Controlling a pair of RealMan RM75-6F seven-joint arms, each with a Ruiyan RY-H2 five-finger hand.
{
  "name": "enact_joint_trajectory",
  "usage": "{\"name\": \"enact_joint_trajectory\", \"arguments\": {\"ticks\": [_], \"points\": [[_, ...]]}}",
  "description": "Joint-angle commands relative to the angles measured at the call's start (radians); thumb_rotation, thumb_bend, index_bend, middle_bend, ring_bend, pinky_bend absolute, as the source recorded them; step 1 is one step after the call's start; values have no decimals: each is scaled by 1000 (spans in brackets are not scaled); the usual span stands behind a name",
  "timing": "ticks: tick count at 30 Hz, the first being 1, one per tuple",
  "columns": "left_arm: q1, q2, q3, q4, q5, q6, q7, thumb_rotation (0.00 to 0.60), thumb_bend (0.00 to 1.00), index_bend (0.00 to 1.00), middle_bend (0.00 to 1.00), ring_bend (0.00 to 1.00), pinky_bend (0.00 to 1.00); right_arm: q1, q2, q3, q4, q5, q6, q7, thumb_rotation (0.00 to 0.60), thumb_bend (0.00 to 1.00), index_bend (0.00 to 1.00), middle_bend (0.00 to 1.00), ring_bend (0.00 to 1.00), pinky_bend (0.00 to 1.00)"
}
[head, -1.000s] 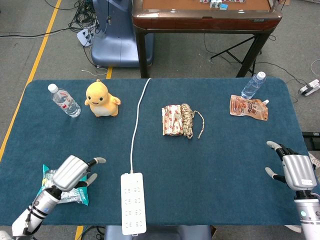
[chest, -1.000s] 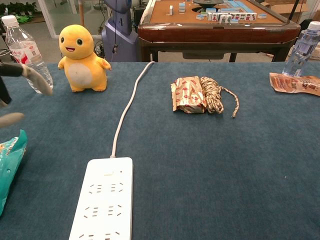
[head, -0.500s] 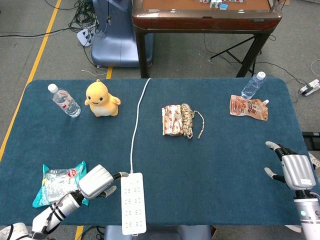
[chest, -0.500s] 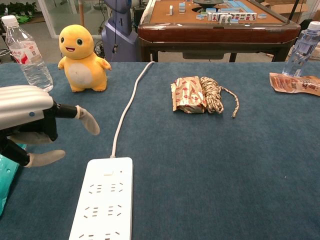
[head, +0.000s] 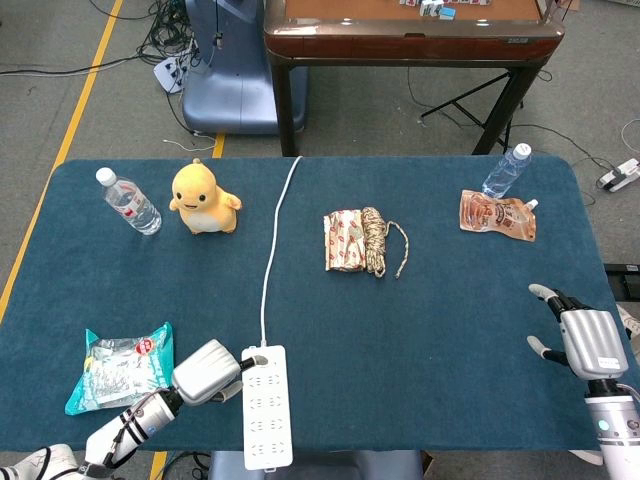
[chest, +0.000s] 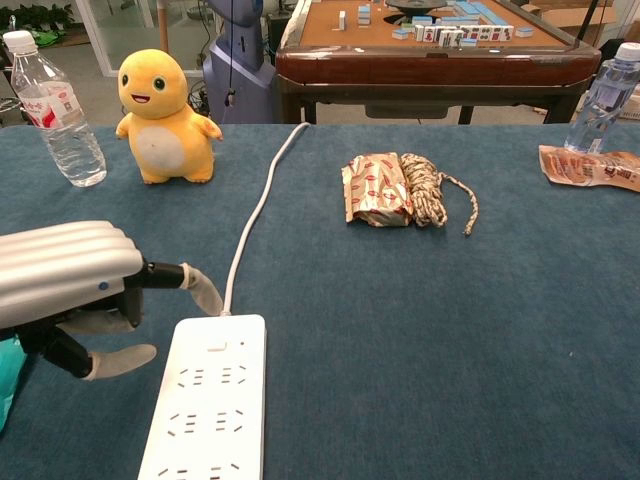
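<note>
Right now your left hand (head: 205, 371) has its fingers (chest: 200, 287) spread and holding nothing; in the chest view one fingertip reaches toward the far left corner of the white power strip (head: 267, 406), very close to it, though you cannot tell from either view whether it actually touches. A lower finger hangs just beside the strip's left edge. The strip lies flat near the front edge of the blue table (head: 440, 320), with its white cord (head: 275, 235) running straight away across the cloth and off the far side.

Just to the left of that hand lies a teal snack bag (head: 122, 365), flat on the table and apart from the hand. Farther back on the left stand a yellow plush toy (head: 204, 198) and, beside it, a water bottle (head: 128, 201).

Your right hand (head: 588, 341) sits at the table's right edge, well apart from everything, its fingers parted and nothing in them.

At the middle of the table a patterned packet (head: 346, 240) lies with a coil of rope (head: 377, 241) touching its right side. In the far right corner an orange pouch (head: 498, 215) lies flat, with a second bottle (head: 506, 170) just behind it.
</note>
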Motion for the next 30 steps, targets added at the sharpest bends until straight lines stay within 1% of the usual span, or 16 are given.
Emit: {"name": "enact_joint_trajectory", "arguments": {"ticks": [1,6,14,23,30], "points": [[-2,-13,8,14,-6,-2,-2,600,430,312,1000,974,1000,0,-3,-1,3,2,-2,1,600,137,238,342,419,611],[-4,-28,17,37,-25,-8,-3,600,458,308,1000,974,1000,1,-9,-3,11,6,-8,5,600,138,246,343,416,611],[-1,-42,29,65,-46,0,-18,600,458,305,1000,974,1000,5,6,3,-16,1,-1,-17,600,138,247,343,415,611],[-3,-56,43,79,-45,14,-30,600,459,304,1000,974,1000,12,9,5,-36,7,-12,-41,600,138,251,343,415,611],[-23,-63,36,69,-73,-27,2,600,458,295,1000,975,1000,13,0,1,-28,8,-15,-36,600,138,251,342,415,611]]}}
